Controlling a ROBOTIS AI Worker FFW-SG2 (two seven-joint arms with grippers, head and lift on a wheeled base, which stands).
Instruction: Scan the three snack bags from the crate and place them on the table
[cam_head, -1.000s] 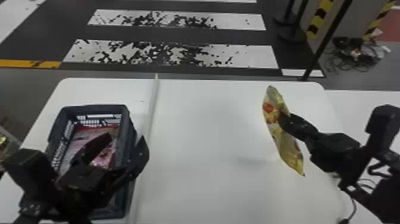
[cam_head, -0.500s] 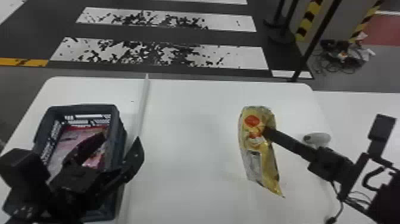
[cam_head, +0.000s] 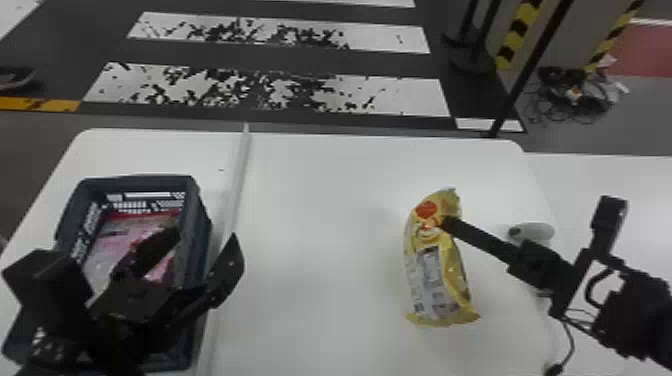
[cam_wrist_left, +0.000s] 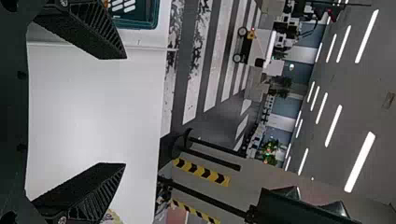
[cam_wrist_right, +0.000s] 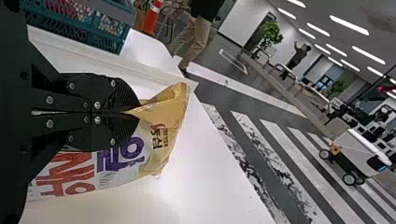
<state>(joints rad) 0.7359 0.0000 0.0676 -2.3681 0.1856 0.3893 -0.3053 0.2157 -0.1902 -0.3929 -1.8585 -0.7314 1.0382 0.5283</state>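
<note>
Item, right tool (cam_head: 446, 223): closing tightly on a snack bag, its two black fingers lying together in the right wrist view.
Item, yellow snack bag (cam_head: 442, 280), one: hanging slightly tilted from the right tool, on the right side of the white worktop (cam_head: 320, 240); whether it is touching the surface, cannot tell.
Item, left tool (cam_head: 204, 239): standing wide and empty, overlapping the crate in the head view.
Item, crate (cam_head: 75, 205), dark, with slotted walls: resting on the left side of the worktop.
Item, pink and red packaging (cam_head: 115, 240): lying inside the crate, partly hidden behind the left tool; number of bags, cannot tell.
Item, pale strip (cam_head: 234, 190): running along the worktop between crate and yellow snack bag.
Item, small white rounded object (cam_head: 540, 231): sitting near the right tool's arm.
Item, striped floor (cam_head: 240, 90): extending beyond the worktop.
</note>
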